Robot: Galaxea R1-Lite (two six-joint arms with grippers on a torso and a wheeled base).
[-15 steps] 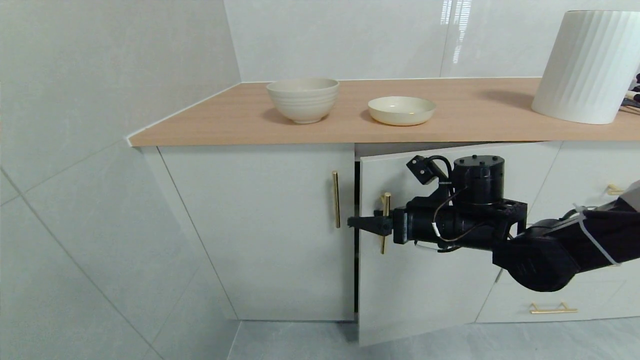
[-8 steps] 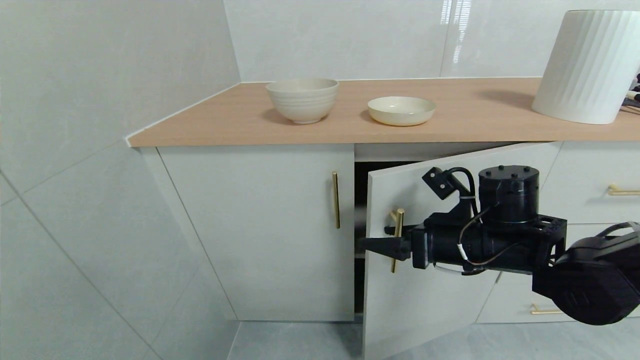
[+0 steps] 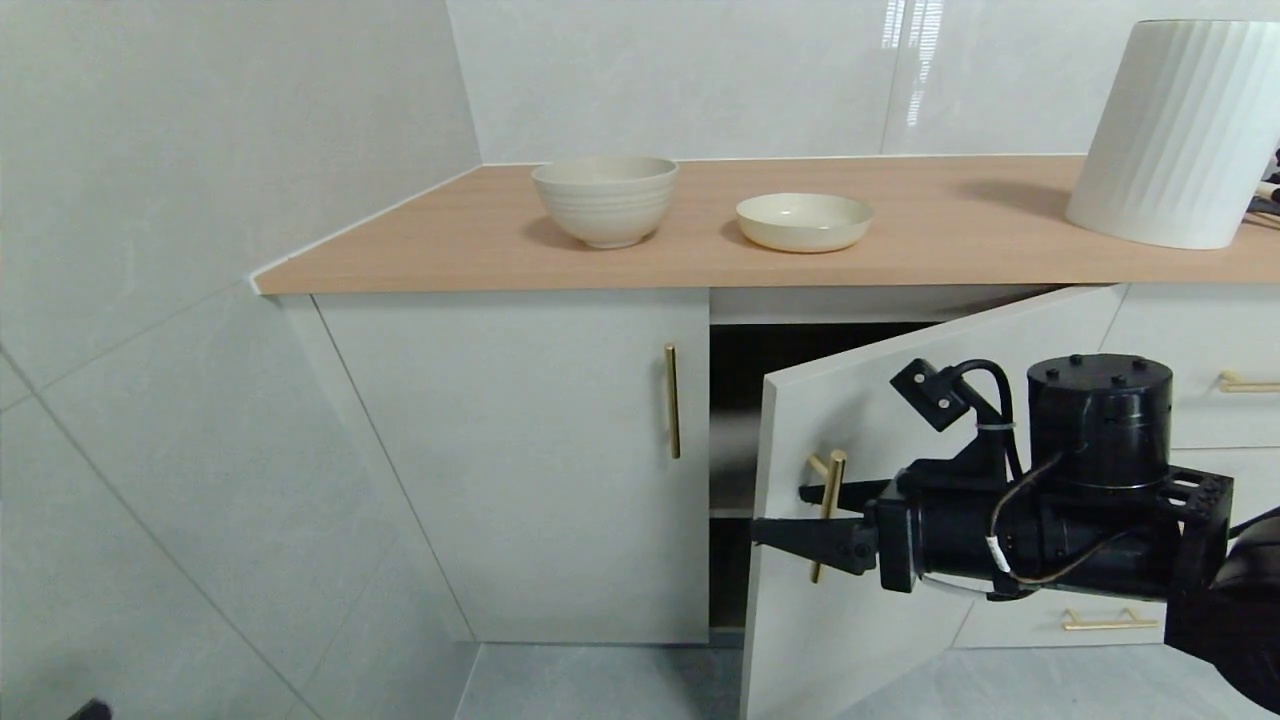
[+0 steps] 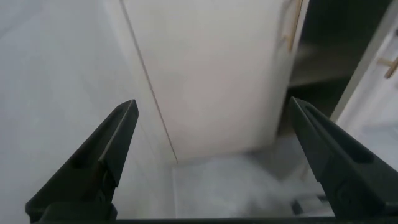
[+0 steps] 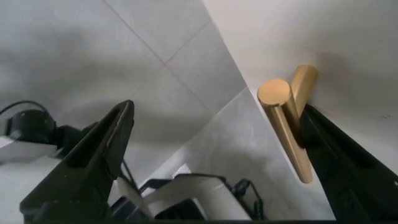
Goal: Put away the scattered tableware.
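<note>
A ribbed beige bowl (image 3: 605, 200) and a shallow cream dish (image 3: 803, 221) stand on the wooden countertop (image 3: 450, 250). Below them, the right-hand cabinet door (image 3: 850, 400) hangs partly open. Its gold handle (image 3: 827, 510) lies between the spread fingers of my right gripper (image 3: 790, 512), one finger in front of the bar and one behind. In the right wrist view the handle (image 5: 287, 124) rests against one finger (image 5: 336, 162) of the open right gripper (image 5: 217, 112). My left gripper (image 4: 211, 102) is open and holds nothing, low down facing the cabinet base and floor.
The left cabinet door (image 3: 520, 450) is closed, with its own gold handle (image 3: 672, 400). A dark interior with a shelf (image 3: 735, 440) shows in the gap. A tall white ribbed container (image 3: 1170, 130) stands at the counter's right. Drawers with gold handles (image 3: 1245, 380) are at the right; a tiled wall closes the left.
The right cabinet door has swung further open. My right gripper has moved right and toward me with the handle hooked between its fingers, and the dark gap has widened.
</note>
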